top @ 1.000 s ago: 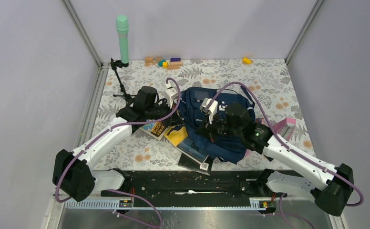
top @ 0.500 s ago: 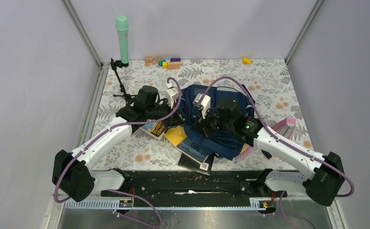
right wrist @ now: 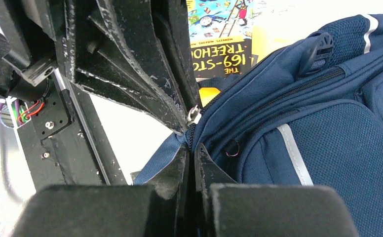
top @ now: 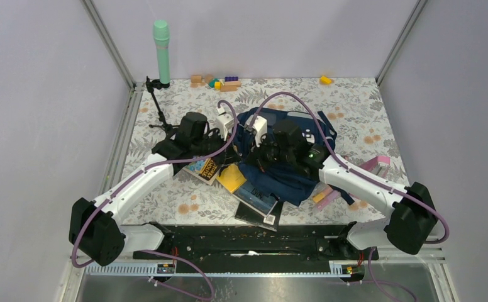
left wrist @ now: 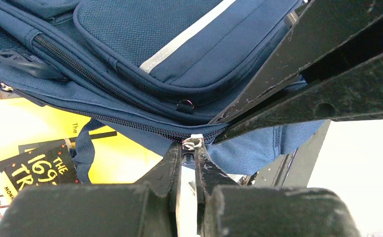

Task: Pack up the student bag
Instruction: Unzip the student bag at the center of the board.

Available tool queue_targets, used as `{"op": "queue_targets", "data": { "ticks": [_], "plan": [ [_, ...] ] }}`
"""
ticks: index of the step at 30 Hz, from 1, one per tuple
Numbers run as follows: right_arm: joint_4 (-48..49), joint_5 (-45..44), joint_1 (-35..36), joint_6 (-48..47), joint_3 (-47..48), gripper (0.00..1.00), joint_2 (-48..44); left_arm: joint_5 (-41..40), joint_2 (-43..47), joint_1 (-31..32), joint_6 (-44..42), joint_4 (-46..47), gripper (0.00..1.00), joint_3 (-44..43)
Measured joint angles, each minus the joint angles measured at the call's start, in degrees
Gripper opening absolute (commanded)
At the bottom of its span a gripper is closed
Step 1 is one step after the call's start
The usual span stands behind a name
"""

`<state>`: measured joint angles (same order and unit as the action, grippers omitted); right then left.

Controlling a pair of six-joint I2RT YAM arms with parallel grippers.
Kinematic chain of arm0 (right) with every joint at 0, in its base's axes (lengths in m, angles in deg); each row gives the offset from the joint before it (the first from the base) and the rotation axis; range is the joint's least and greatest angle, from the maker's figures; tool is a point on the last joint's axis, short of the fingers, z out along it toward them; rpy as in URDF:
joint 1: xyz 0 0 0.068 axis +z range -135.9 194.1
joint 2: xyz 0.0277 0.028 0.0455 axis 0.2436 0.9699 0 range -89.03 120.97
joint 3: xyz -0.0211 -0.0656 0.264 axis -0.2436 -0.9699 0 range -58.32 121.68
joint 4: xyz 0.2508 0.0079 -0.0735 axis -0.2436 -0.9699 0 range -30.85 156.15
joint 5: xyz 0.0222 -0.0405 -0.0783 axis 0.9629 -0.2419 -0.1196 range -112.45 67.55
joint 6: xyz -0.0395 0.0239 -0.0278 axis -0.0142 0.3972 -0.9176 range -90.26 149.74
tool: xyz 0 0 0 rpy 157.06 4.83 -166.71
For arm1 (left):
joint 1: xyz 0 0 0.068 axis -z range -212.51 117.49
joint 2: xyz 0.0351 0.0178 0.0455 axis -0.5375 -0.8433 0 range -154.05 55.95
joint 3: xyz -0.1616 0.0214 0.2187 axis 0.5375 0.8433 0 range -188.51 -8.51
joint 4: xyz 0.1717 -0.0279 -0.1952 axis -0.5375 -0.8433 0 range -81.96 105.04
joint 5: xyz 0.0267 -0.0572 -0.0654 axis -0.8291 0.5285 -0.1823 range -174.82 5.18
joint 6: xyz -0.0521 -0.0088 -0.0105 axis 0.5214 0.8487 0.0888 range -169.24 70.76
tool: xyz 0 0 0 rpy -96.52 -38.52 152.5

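The navy student bag (top: 288, 173) lies mid-table between both arms. In the left wrist view the bag (left wrist: 179, 44) fills the top, and my left gripper (left wrist: 190, 148) is shut on the silver zipper pull (left wrist: 193, 142) of its main zipper. My right gripper (right wrist: 191, 150) is shut on the bag's fabric edge (right wrist: 165, 153) right beside the zipper, just under the left gripper's black fingers (right wrist: 145, 74). The pull shows there too (right wrist: 194, 114). In the top view the left gripper (top: 234, 145) and right gripper (top: 253, 154) meet at the bag's left end.
A yellow book (top: 232, 179), a treehouse book (top: 205, 168) and a dark flat book (top: 257, 211) lie at the bag's front left. Pink items (top: 377, 167) lie to its right. Toy blocks (top: 219, 82), a green cylinder (top: 161, 50) and a small tripod (top: 160, 113) stand at the back.
My right arm has swung left toward the left gripper, pulling the bag left and bunching it. Pink and yellow items have come into view at the bag's front right. The left arm has barely moved.
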<state>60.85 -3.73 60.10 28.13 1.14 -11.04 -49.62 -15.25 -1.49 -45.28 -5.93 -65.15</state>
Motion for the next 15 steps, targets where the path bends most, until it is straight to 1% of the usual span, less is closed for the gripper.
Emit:
{"op": "queue_targets", "data": {
  "ticks": [1,2,3,6,7,8,10,15],
  "plan": [
    [0.0,-0.28,0.0,0.15,0.07,0.23,0.04,-0.33,0.0,0.0,0.28,0.0,0.0,0.0],
    [-0.02,-0.7,0.0,0.42,0.11,0.31,0.04,-0.72,0.0,0.02,0.63,-0.04,0.0,-0.13],
    [-0.02,-0.92,0.0,0.76,0.17,0.42,0.02,-1.25,-0.04,0.04,0.94,-0.44,0.0,-0.48],
    [-0.7,-3.72,-0.13,0.96,0.9,0.67,-0.59,-2.67,-0.55,0.46,1.57,-2.91,0.0,-2.38],
    [-1.22,-4.7,-0.22,1.36,1.14,0.73,-1.09,-3.08,-0.96,0.61,1.84,-3.87,0.0,-3.26],
    [-2.1,-6.19,-0.31,1.66,1.38,0.76,-2.08,-3.32,-1.25,0.68,1.9,-4.37,0.0,-3.67],
    [-3.65,-8.59,-0.55,2.49,1.44,0.8,-4.83,-3.91,-1.73,0.74,2.1,-5.64,0.0,-4.2],
    [-8.46,-14.97,-0.74,6.73,0.31,0.83,-15.72,-5.46,-2.08,0.11,2.51,-8.09,0.0,-4.35]
  ]
}}
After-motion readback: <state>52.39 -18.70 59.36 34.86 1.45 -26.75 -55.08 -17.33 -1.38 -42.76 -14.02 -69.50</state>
